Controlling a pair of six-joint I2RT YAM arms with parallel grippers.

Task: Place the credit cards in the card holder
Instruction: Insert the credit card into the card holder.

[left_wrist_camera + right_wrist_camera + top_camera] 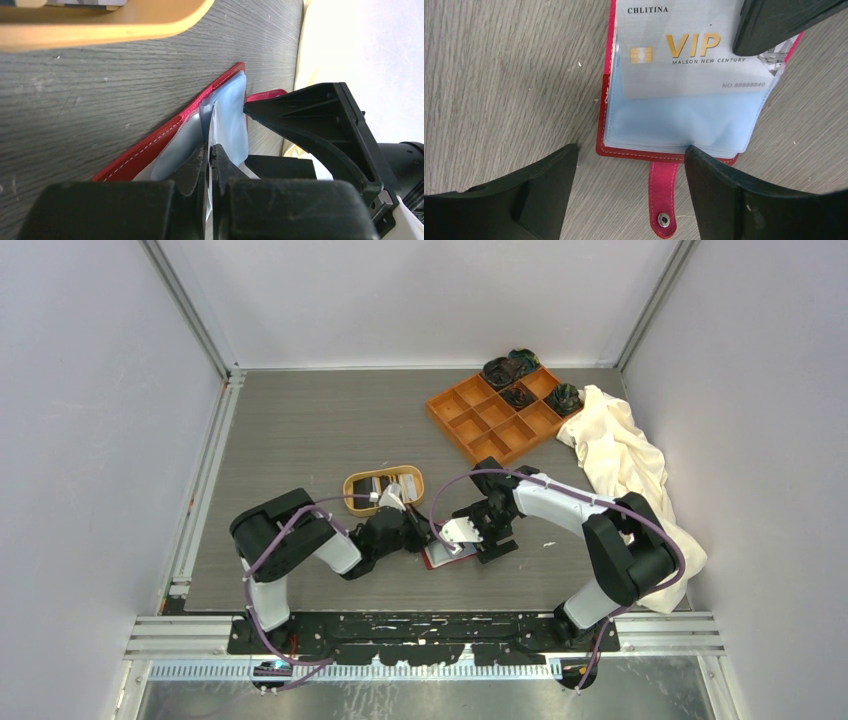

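Observation:
The red card holder (610, 75) lies open on the table, blue sleeves up, its snap tab (663, 195) pointing at my right wrist. A white-grey VIP credit card (684, 65) sits partly inside the top sleeve. My left gripper (210, 148) is shut on that card's thin edge (214, 117), and its finger (774, 25) shows over the card's corner. My right gripper (631, 150) is open and empty, its jaws straddling the tab edge of the holder. In the top view both grippers (418, 528) (462, 538) meet over the holder (440, 558). More cards (385, 486) lie in the oval dish.
The oval tan dish (350, 490) stands just behind my left gripper, and its rim shows in the left wrist view (100, 30). An orange compartment tray (497, 410) holding dark coiled things is at the back right. A cream cloth (625, 460) lies along the right side.

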